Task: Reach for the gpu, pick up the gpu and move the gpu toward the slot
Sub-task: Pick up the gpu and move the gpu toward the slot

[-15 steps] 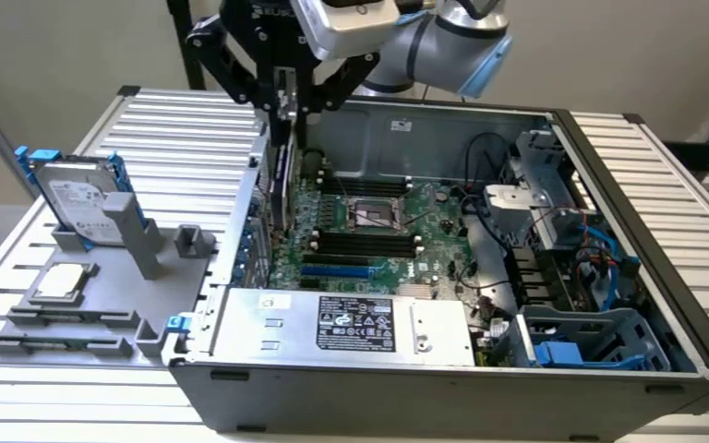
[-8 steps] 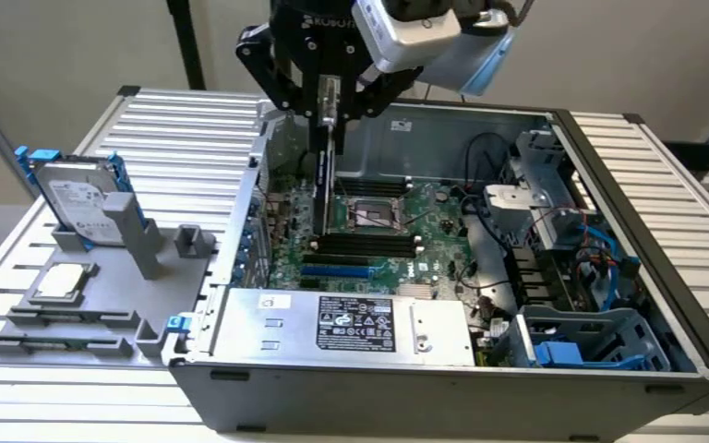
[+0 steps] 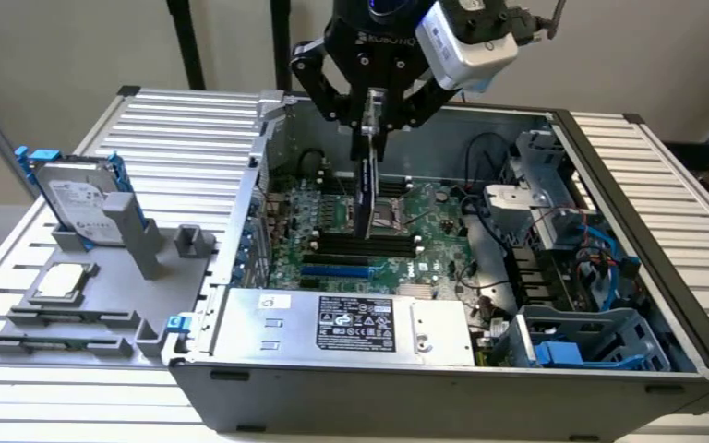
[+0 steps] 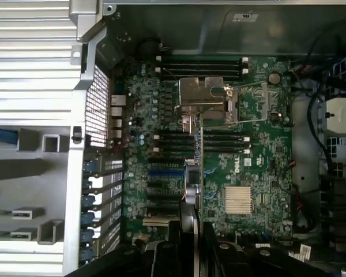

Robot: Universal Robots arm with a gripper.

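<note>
My hand (image 3: 375,118), top centre of the exterior view, pinches the gpu (image 3: 364,185) edge-on. It is lifted, hanging over the motherboard (image 3: 423,221); seating in a slot remains.

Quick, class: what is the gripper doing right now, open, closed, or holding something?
Gripper: closed on the gpu, which hangs edge-on above the motherboard inside the open computer case.
</note>
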